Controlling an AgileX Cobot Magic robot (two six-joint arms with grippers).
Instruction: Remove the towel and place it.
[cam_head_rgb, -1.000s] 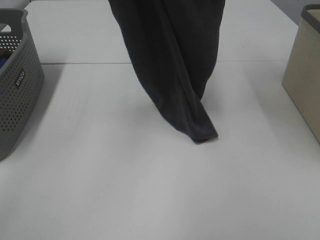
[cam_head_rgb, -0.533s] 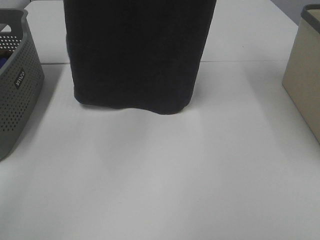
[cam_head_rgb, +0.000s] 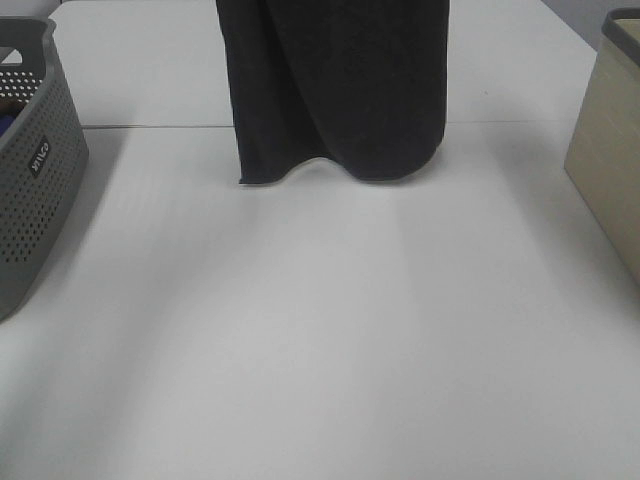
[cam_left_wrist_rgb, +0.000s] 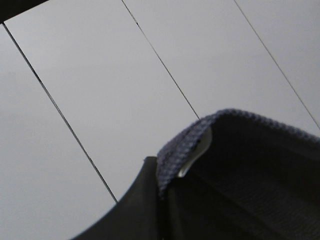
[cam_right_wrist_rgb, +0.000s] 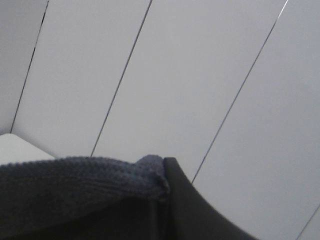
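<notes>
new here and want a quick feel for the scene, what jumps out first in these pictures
The dark charcoal towel dominates: it hangs in folds from beyond the top of the exterior high view, over the far middle of the white table. A grey perforated basket sits at the table's left edge and a beige bin at its right.

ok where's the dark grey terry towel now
In the exterior high view the dark charcoal terry towel hangs at top centre above the white table, between the grey perforated basket at left and the beige bin at right.
</notes>
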